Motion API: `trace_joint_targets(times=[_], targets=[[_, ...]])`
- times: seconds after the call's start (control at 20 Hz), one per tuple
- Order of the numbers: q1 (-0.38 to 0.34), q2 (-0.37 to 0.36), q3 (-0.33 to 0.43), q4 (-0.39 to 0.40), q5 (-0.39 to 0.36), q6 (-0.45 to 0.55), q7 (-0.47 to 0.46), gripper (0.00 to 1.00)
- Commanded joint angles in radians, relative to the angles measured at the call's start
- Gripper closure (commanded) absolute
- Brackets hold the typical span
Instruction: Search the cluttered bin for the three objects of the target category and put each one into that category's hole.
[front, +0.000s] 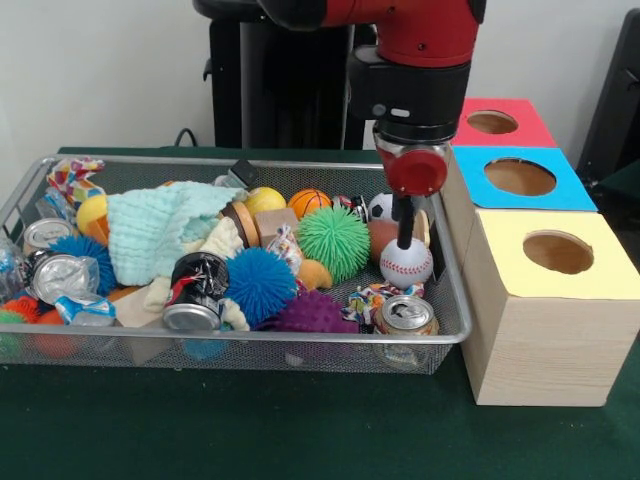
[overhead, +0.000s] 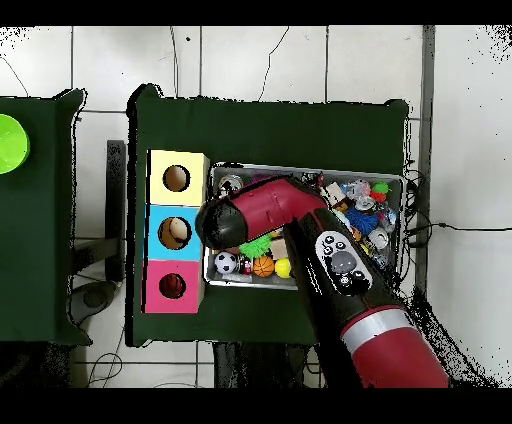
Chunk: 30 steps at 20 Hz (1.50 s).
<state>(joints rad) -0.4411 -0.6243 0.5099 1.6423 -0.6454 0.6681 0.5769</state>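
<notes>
Baseball (front: 406, 264) is sitting near the bin's (front: 455, 325) right end, and the gripper (front: 404, 236) is standing straight down onto its top; whether the gripper is clamping it I cannot tell. Other balls, a soccer ball (front: 380, 206) and a basketball (front: 308, 201), are lying just behind among the clutter. Overhead, the blue box (overhead: 176, 234) is showing something pale inside its hole, so one piece is perhaps already delivered; the yellow box (front: 553, 290) and red box (front: 495, 123) are looking empty. At least two seem left.
</notes>
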Motion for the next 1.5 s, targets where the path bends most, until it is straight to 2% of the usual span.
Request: trace_joint_targets(times=[0.05,0.35,0.55,1.1,1.5], targets=[[0.003,0.041,-0.129,-0.091,-0.026,0.026,0.226,0.0],[-0.017,0.048,-0.156,-0.096,-0.044,0.006,0.171,0.0],[-0.014,0.056,-0.183,-0.099,-0.05,-0.021,0.18,0.0],[0.008,0.142,-0.209,-0.128,-0.05,-0.141,0.192,0.0],[0.027,0.179,-0.23,-0.16,-0.039,-0.173,0.184,0.0]])
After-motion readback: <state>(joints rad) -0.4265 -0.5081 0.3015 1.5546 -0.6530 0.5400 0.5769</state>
